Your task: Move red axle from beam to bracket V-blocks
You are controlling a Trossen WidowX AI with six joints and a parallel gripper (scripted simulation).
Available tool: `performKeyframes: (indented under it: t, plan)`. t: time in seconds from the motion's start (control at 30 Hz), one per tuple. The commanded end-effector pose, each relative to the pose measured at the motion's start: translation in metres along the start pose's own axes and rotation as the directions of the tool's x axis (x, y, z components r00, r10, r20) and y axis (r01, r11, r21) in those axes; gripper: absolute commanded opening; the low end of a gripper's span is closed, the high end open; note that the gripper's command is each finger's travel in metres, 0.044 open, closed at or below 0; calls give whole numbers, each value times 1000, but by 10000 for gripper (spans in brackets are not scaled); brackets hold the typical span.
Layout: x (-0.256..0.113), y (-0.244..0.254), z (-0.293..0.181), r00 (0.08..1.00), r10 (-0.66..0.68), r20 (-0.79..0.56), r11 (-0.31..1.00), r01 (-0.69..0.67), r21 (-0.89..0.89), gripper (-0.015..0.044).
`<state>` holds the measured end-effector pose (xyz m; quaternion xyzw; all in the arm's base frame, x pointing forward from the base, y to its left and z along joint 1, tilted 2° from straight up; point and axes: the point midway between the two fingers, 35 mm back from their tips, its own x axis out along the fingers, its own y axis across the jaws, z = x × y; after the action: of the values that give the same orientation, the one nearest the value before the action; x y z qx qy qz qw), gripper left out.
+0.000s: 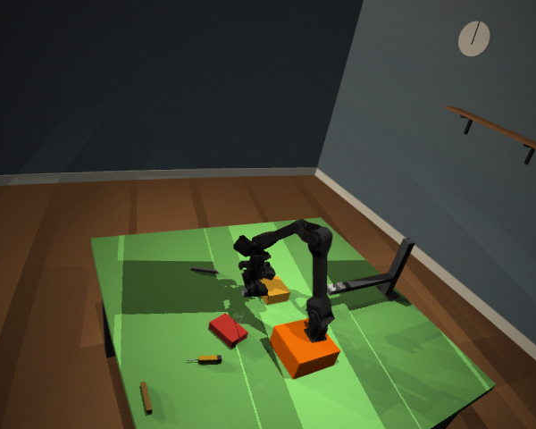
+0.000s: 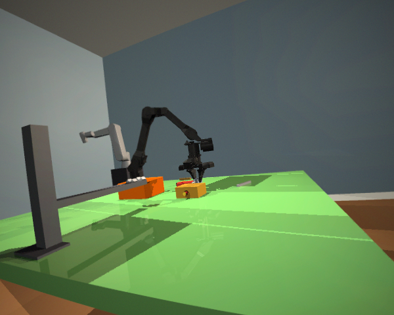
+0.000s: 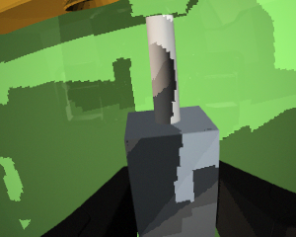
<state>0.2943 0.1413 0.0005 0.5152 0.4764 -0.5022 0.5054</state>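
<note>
The gripper [image 1: 255,291] [image 2: 197,181] [image 3: 170,173] clasps a gray block with 1 pale pin, fingers partly apart, beside the beam [image 1: 277,291] [image 2: 199,189] [image 3: 15,15]. Extraction appears underway; next, likely, aligning the pin to push the axle [image 2: 186,193] out.

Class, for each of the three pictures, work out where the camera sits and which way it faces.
Top: high beside the table, looking down across it; whole arm shows.
Exterior: low beyond the bracket, looking along the table; arm in profile.
Wrist: on the arm, looking past the gripper's black fingers at a grey block with a pale rod.
Top and exterior share the bracket.
</note>
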Motion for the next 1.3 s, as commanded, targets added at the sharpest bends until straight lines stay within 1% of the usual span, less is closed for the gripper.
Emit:
performKeyframes:
  t: [0.0, 0.67, 1.07, 1.2, 1.23, 1.27]
  plan:
    - [8, -2, 1, 1000, -6, 2, 1000, 6, -3, 0]
    - [35, -5, 3, 1000, -7, 2, 1000, 7, -3, 0]
    - [32, -3, 2, 1000, -3, 1, 1000, 3, 0, 315]
    - [21, -3, 2, 1000, -6, 2, 1000, 6, -3, 420]
    - [19, -3, 2, 1000, -6, 2, 1000, 6, -3, 440]
    - [17, -3, 2, 1000, -6, 2, 1000, 6, -3, 440]
